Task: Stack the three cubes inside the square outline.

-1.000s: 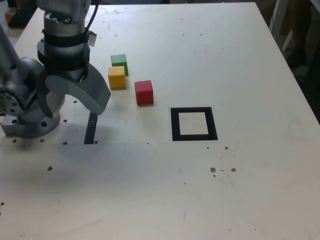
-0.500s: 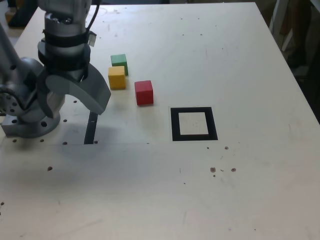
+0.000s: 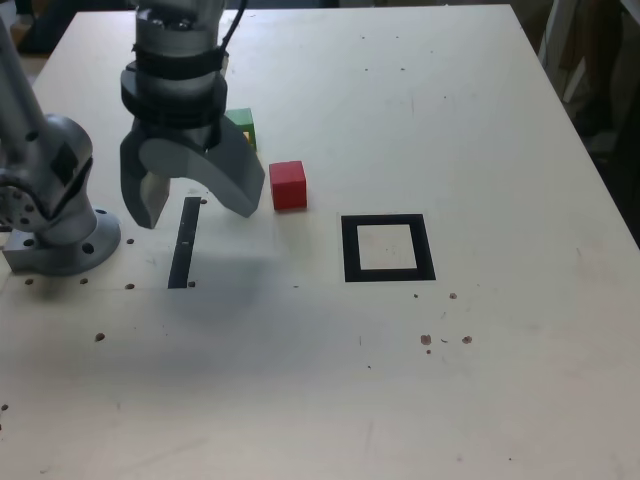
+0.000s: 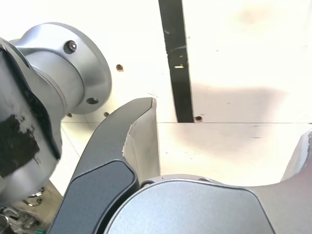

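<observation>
In the exterior view the red cube (image 3: 288, 185) rests on the white table, left of the square outline (image 3: 350, 248), which has nothing inside it. Behind the gripper's right finger only part of the green cube (image 3: 243, 127) shows, and the yellow cube is hidden by the gripper. My gripper (image 3: 195, 214) hangs open above the table just left of the red cube, its jaws spread wide with nothing between them. The wrist view shows the open gripper (image 4: 230, 117) over bare table, and no cube appears there.
A narrow black strip (image 3: 183, 245) (image 4: 175, 58) lies on the table under the gripper. The arm's grey base (image 3: 55, 225) (image 4: 63, 73) stands at the exterior view's left edge. Small dark specks (image 3: 440, 340) dot the table near the outline.
The gripper has swung toward the exterior view's right, from beside the arm's base to in front of the cubes, and now covers the yellow cube. It stays open. The cubes have not moved.
</observation>
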Available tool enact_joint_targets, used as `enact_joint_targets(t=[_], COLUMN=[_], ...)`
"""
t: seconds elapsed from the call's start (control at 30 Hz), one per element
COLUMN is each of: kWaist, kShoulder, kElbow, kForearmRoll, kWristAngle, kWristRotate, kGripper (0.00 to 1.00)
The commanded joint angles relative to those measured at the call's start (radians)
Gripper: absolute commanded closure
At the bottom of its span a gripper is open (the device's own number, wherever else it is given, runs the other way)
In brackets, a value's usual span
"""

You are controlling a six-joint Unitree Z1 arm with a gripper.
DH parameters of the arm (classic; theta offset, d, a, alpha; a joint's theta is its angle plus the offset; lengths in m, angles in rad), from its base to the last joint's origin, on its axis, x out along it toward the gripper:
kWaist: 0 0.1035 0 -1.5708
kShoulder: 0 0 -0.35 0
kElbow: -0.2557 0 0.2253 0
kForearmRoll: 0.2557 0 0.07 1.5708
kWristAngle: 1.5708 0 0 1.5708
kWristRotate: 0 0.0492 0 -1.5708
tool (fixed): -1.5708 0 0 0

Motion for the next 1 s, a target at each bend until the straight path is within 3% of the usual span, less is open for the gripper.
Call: enact_joint_targets(t=[0.0,0.97], kWaist=[0.007,0.163], kShoulder=[0.020,0.202], kElbow=[-0.026,-0.281], kForearmRoll=[0.013,0.121], kWristAngle=[0.001,0.029], kWristRotate=[-0.006,-0.043], kGripper=[0.01,0.01])
